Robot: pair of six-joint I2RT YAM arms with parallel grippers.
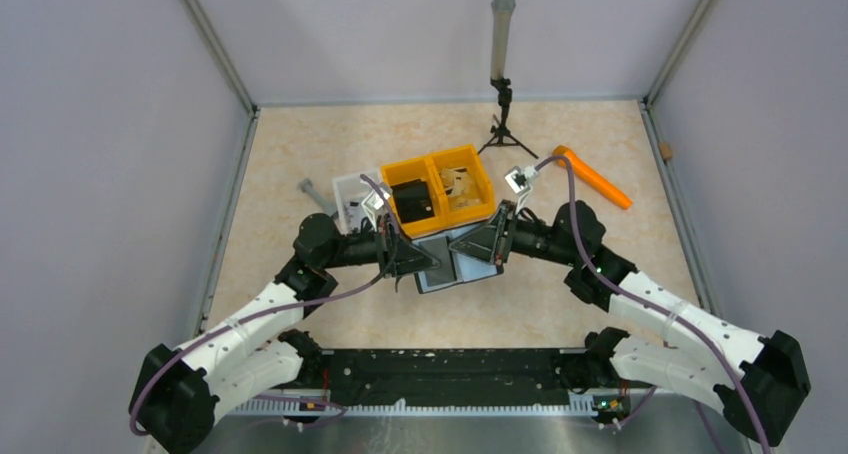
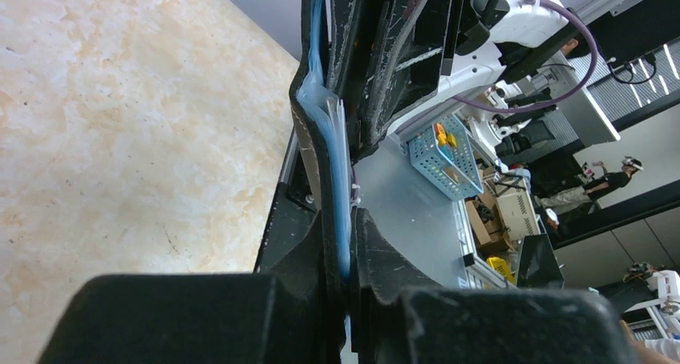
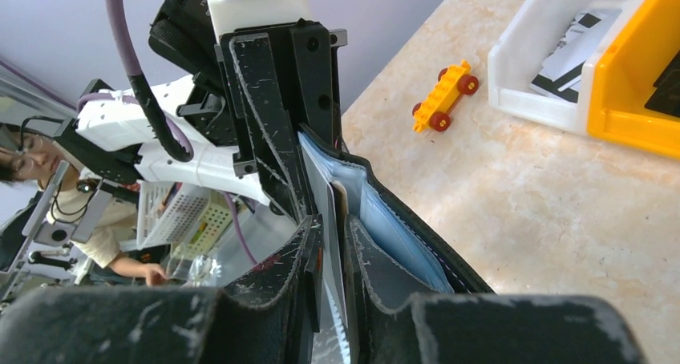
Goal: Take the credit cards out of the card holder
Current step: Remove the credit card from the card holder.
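Observation:
The card holder (image 1: 452, 277) hangs open between my two grippers above the table's middle, its pale grey-blue lining showing. My left gripper (image 1: 428, 261) is shut on one edge of the holder; in the left wrist view the black cover and blue lining (image 2: 317, 115) are pinched between the jaws (image 2: 351, 220). My right gripper (image 1: 468, 248) is shut on the credit cards (image 3: 327, 188), their thin edges pale grey and tan, standing in the holder. The blue lining (image 3: 393, 236) lies just outside its right finger. How deep the cards sit is hidden.
An orange two-part bin (image 1: 470, 156) with a black blocky item (image 1: 412, 199) stands just behind the grippers, and a white bin (image 1: 350, 189) is at its left. There is also an orange tool (image 1: 592, 177), a small tripod with a grey tube (image 1: 500, 74) and a yellow toy car (image 3: 441, 106).

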